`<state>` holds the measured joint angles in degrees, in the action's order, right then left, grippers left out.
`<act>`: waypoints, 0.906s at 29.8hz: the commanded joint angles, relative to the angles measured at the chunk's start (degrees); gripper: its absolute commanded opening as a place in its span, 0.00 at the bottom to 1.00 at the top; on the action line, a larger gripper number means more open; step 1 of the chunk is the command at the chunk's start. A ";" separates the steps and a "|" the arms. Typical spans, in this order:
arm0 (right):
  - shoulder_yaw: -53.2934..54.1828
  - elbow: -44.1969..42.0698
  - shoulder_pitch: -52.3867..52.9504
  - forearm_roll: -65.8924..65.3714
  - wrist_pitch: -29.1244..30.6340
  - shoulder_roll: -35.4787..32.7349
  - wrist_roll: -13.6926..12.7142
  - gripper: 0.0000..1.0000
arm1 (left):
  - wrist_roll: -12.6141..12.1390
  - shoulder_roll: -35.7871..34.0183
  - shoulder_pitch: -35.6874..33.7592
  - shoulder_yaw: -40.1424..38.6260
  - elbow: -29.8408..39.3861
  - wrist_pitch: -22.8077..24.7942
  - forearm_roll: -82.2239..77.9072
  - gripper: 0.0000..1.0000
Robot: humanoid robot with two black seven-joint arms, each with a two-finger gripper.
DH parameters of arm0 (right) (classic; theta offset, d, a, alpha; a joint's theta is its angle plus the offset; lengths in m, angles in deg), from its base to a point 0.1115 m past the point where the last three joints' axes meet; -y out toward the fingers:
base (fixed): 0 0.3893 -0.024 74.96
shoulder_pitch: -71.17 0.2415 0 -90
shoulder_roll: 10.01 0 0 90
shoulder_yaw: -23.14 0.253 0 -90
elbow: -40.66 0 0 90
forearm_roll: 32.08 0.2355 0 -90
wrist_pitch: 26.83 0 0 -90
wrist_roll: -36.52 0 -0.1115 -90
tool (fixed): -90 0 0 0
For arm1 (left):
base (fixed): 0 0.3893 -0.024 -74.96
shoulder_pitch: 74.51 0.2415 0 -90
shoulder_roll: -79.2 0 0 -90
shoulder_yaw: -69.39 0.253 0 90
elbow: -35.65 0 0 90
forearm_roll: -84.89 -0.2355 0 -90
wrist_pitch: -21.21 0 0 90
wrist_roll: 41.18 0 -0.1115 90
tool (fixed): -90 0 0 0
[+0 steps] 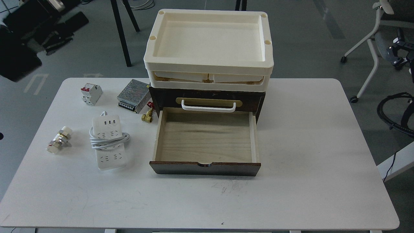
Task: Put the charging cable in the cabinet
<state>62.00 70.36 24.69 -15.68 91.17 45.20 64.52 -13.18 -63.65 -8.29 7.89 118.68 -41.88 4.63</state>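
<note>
The charging cable [108, 144], a white power strip with its cord coiled round its middle, lies flat on the table left of the cabinet. The cabinet [207, 97] is a dark brown chest with a cream tray top [208, 37]. Its pale wood-lined drawer [205, 142] is pulled out towards me and holds nothing. A white handle [208, 106] sits above the drawer. My left arm is a dark blurred mass at the top left [38, 29], off the table. Only a bit of my right gripper [401, 53] shows at the right edge, far from the table.
A metal mesh power supply box [133, 95], a red and white circuit breaker [90, 93] and a small brass valve [147, 116] lie behind the strip. A metal fitting [59, 139] lies to its left. A white table [323, 145] bears all this; an office chair [381, 38] stands at the right.
</note>
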 commanded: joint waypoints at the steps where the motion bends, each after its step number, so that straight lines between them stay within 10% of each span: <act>1: 0.60 -0.09 -1.51 0.04 0.00 -0.19 0.00 1.00 | 0.01 -2.25 -0.38 14.79 -3.30 -12.46 -44.74 1.00; 17: 0.78 -0.26 -2.12 -0.05 0.00 0.78 0.00 1.00 | 0.01 6.08 -0.56 23.62 -23.78 -24.44 -44.74 0.98; 27: 0.87 -0.53 -4.23 0.04 0.00 0.69 0.00 1.00 | 0.01 10.39 -0.56 28.09 -30.81 -29.88 -44.74 0.73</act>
<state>62.87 69.85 21.11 -15.74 91.18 45.96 64.52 -13.18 -54.18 -8.86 35.29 89.97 -69.78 -40.12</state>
